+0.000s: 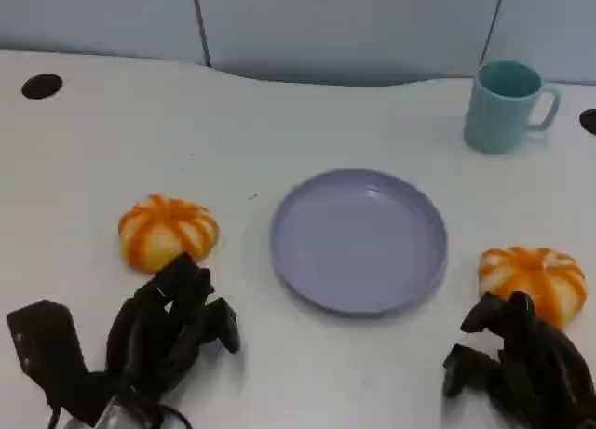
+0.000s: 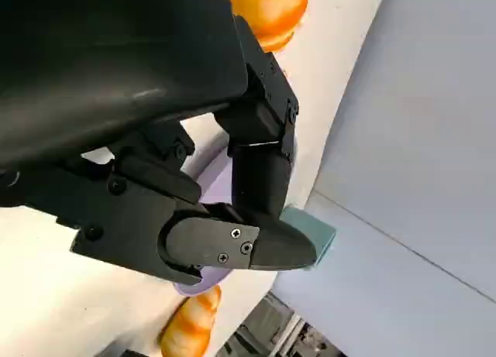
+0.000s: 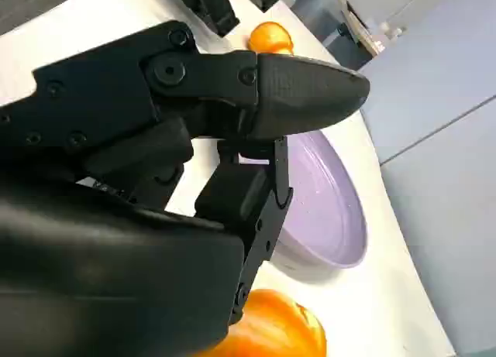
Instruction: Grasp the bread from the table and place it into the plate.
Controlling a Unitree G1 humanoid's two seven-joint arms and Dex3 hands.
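**Cut off and covered**

In the head view the right hand [image 1: 521,364] runs off the lower edge and covers the near side of the right bread [image 1: 534,278]. The left hand [image 1: 163,331] is cropped at its wrist. In the left wrist view, fingers [image 2: 263,179] hide most of the plate [image 2: 213,159] and the teal mug [image 2: 314,233].

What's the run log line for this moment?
left hand: closed, near left bread | right hand: open, near right bread | plate: empty

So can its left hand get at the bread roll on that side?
Probably yes: the left hand sits just short of the left bread roll, holding nothing, and in the head view a finger overlaps the roll's near edge.
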